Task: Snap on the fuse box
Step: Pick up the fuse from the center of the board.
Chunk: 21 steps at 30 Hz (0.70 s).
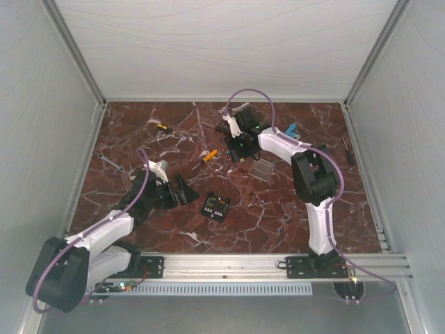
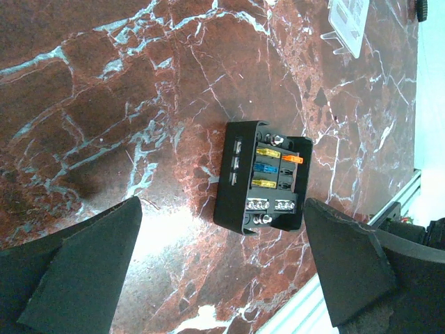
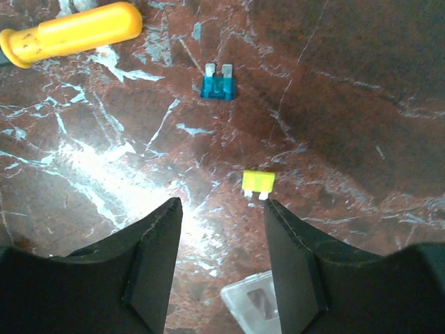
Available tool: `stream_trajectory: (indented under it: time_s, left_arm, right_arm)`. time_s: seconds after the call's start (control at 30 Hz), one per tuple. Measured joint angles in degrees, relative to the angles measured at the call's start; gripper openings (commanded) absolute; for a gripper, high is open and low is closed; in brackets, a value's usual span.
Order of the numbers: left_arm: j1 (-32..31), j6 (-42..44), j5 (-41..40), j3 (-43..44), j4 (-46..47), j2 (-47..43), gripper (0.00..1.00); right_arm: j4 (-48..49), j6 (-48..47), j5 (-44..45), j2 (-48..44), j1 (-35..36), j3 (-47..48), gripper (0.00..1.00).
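Note:
The fuse box (image 1: pixel 215 207) is a small black square box with yellow, blue and orange fuses, lying open-side up on the marble table. In the left wrist view the fuse box (image 2: pixel 264 177) lies just ahead of and between my open fingers. My left gripper (image 1: pixel 184 189) (image 2: pixel 222 209) is open and empty, just left of the box. The clear lid (image 1: pixel 262 170) lies apart from the box, to its upper right; it also shows in the left wrist view (image 2: pixel 348 24). My right gripper (image 1: pixel 235 152) (image 3: pixel 221 203) is open and empty above the table, left of the lid.
A loose yellow fuse (image 3: pixel 258 182) and a blue fuse (image 3: pixel 218 85) lie before the right fingers, with a yellow screwdriver handle (image 3: pixel 76 31) (image 1: pixel 208 156) beyond. A corner of the clear lid (image 3: pixel 254 303) shows below. A wrench (image 1: pixel 108 161), another small tool (image 1: pixel 162 127) and a black screwdriver (image 1: pixel 348 149) lie around.

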Motion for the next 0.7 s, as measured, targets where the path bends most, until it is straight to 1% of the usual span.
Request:
stream_trajectory:
  time_s: [0.1,0.3,0.7]
  left_arm:
    - [0.0,0.1,0.0,0.0,0.0,0.0,1.0]
    - [0.0,0.2,0.3,0.0,0.1,0.7,1.0]
    - [0.0,0.3,1.0,0.0,0.3,1.6,1.0]
  right_arm:
    - [-0.8,-1.8,-1.3,1.4,-1.1,1.8,0.46]
    - [-2.3,-4.1,-2.6,4.7,-2.1,4.6,0.45]
    - [-4.2,-5.3,-0.7,7.4,-2.1,7.5,0.33]
